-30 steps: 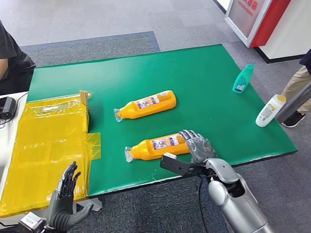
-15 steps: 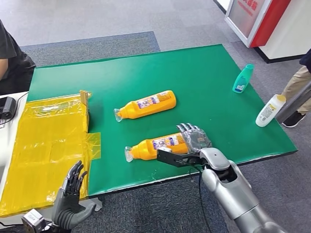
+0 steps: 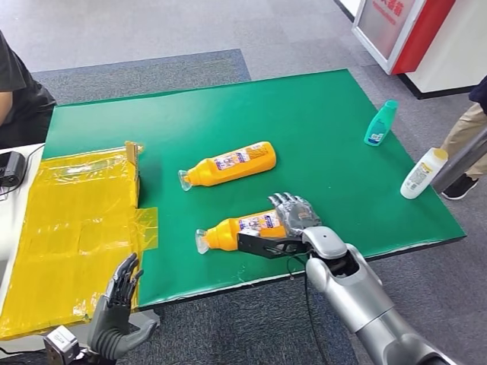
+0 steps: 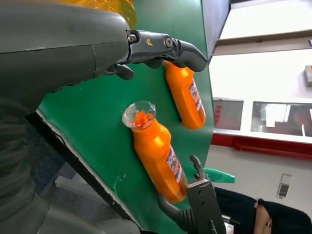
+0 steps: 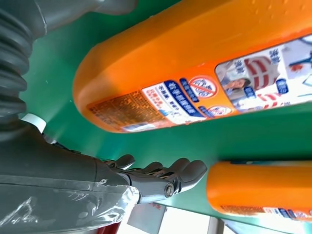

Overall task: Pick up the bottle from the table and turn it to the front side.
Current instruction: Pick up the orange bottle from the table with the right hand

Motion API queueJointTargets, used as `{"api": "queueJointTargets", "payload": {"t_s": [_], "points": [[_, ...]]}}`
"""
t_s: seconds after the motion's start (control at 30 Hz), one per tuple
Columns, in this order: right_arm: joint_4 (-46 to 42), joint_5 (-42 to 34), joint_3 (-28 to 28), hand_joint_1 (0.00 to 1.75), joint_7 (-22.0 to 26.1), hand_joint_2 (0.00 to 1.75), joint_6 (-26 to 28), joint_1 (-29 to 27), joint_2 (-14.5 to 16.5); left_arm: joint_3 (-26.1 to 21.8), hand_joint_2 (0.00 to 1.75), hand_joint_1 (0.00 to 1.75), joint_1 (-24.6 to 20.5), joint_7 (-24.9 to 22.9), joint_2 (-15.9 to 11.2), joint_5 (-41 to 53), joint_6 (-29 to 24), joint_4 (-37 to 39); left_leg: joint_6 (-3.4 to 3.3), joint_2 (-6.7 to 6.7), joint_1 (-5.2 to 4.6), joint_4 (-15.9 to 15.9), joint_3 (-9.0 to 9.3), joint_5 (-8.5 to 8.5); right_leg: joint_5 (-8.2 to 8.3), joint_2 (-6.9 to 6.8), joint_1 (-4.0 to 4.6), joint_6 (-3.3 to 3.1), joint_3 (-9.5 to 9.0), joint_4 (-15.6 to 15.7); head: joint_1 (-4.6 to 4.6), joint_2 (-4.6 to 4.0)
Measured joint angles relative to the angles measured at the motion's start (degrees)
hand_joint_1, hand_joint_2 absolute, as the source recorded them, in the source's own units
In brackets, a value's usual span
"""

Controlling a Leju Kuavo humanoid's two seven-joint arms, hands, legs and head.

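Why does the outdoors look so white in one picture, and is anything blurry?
Left wrist view: the windows behind are blown out to white. Right wrist view: the near orange bottle is sharp enough to show its label. Head view: even light, and the yellow plastic sheet has a soft sheen.

Bottle (image 3: 244,229) by right hand (image 3: 296,214): glossy orange plastic, printed label, clear cap; table (image 3: 322,137): matt green cover; sheet (image 3: 68,228) above left hand (image 3: 118,308): shiny yellow film; arms: smooth silver metal.
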State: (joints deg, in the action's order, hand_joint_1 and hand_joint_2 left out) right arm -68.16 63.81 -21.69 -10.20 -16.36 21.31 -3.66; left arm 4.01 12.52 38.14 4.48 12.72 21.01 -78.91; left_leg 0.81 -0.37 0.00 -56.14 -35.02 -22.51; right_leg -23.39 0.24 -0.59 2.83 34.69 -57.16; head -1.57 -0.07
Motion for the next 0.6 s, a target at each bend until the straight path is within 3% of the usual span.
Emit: {"api": "queueJointTargets", "payload": {"t_s": [0.43,0.57,0.6], "points": [[7.0,-0.2,-1.7,0.06,1.7,1.75,0.1,2.3,1.1,1.6,1.75,0.00,-0.7,0.0,-0.7,-0.9,-1.1,1.2,0.00,0.00,0.00,0.0,0.00,0.01,0.00,0.00,0.00,0.00,0.01,0.0,-0.01,0.00],[8.9,-0.6,-1.9,1.53,2.1,1.75,1.1,2.3,1.1,2.3,1.75,0.00,-0.7,0.0,-1.2,-1.3,-1.6,1.4,0.00,0.00,0.00,0.0,0.01,0.00,0.00,0.00,0.00,0.00,0.02,0.0,0.00,0.00],[9.2,-0.7,-1.9,1.63,2.2,1.75,1.4,2.3,1.1,2.6,1.75,0.00,-0.7,0.0,-1.3,-1.4,-1.8,1.5,0.00,0.00,0.00,0.0,0.01,0.00,0.00,0.00,0.00,0.00,0.02,0.0,0.00,0.00]]}}
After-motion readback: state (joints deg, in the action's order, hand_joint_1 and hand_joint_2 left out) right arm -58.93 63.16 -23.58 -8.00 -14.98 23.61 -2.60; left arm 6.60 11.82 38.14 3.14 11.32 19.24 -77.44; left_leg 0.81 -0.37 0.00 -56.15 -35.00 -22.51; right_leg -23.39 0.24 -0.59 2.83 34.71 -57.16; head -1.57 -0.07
